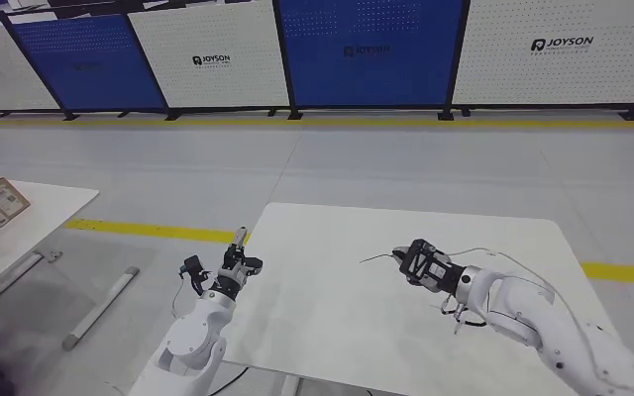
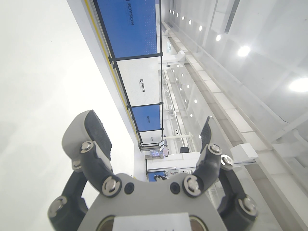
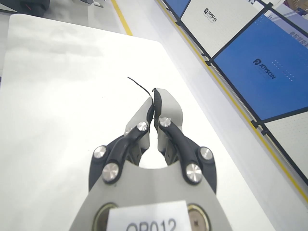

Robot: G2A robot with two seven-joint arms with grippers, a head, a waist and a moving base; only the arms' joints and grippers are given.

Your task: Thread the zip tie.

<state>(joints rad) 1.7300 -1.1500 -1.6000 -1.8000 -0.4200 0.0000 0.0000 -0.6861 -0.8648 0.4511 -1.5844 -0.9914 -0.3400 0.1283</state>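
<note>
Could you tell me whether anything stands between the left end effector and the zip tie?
Nothing visible does. The open left end effector is at the table edge; the right end effector pinches the zip tie.

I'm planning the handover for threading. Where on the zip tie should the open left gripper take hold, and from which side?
Probably the thin free tail of the zip tie, the part jutting past the fingertips of the shut right gripper; the rest is hidden between them. The open left gripper would best come from the robot's left, closing across the tail.
</note>
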